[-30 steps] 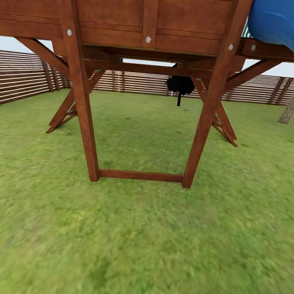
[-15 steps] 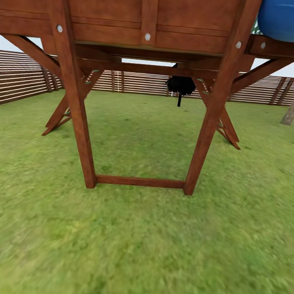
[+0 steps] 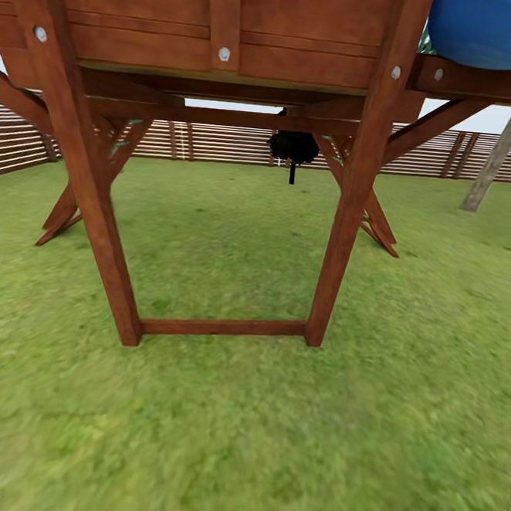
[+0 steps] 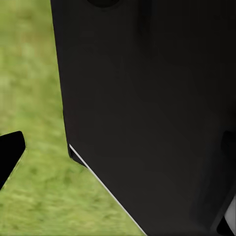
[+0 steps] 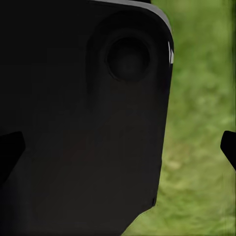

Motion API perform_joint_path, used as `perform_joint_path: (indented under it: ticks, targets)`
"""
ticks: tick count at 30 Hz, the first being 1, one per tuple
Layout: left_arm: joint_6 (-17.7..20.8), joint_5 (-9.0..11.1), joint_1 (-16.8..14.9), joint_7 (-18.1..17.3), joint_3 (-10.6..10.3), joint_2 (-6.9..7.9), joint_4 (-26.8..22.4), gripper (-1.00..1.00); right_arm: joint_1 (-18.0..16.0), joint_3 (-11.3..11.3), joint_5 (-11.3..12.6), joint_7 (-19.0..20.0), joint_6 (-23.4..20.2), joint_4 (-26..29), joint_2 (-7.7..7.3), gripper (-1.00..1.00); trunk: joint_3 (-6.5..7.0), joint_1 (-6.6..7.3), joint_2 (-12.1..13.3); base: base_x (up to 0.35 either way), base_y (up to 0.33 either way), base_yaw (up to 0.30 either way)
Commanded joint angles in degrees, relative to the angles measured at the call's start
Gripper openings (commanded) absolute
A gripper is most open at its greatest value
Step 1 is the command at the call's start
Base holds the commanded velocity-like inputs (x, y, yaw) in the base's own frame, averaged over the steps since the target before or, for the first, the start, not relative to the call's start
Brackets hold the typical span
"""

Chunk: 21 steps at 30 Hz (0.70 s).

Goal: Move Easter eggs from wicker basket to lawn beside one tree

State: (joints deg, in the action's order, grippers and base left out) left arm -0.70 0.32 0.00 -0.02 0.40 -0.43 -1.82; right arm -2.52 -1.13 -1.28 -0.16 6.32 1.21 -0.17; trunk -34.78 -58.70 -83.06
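Wooden frame: we face a reddish-brown play structure (image 3: 227, 44), its two slanted front legs joined by a low crossbar (image 3: 222, 327) resting on the lawn (image 3: 270, 443).
Slide: blue (image 3: 492, 32), at the upper right, above the frame's beam.
Fence: brown horizontal slats (image 3: 219, 142) behind the frame.
Trunk: a leaning grey-brown trunk (image 3: 492, 164) stands at the far right, near the fence.
Dark shape: a black bushy object (image 3: 294, 146) on a thin stem under the platform.
Writing: we see none we can read.
Wrist views: dark robot body over blurred grass; we cannot tell how either pincer stands.
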Motion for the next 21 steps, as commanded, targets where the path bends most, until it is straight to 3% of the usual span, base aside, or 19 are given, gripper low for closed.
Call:
perform_joint_path:
  ticks: [1,13,21]
  targets:
    - [-0.07,0.03,0.0,-0.01,0.04,0.0,-0.02,1.0,-0.04,-0.1,-0.13,-0.02,0.18,-0.07,-0.01,1.0,-0.05,-0.03,-0.02,0.323,0.0,-0.265]
    - [-0.07,0.03,0.0,0.01,0.04,0.0,-0.02,1.0,-0.06,-0.1,-0.13,0.07,0.18,-0.07,-0.01,1.0,-0.05,-0.03,-0.02,0.31,0.0,-0.265]
    - [-0.09,0.03,0.0,0.02,0.04,0.0,-0.02,1.0,-0.05,-0.1,-0.13,0.07,0.18,-0.07,-0.01,1.0,-0.05,-0.03,-0.02,0.096,0.0,-0.265]
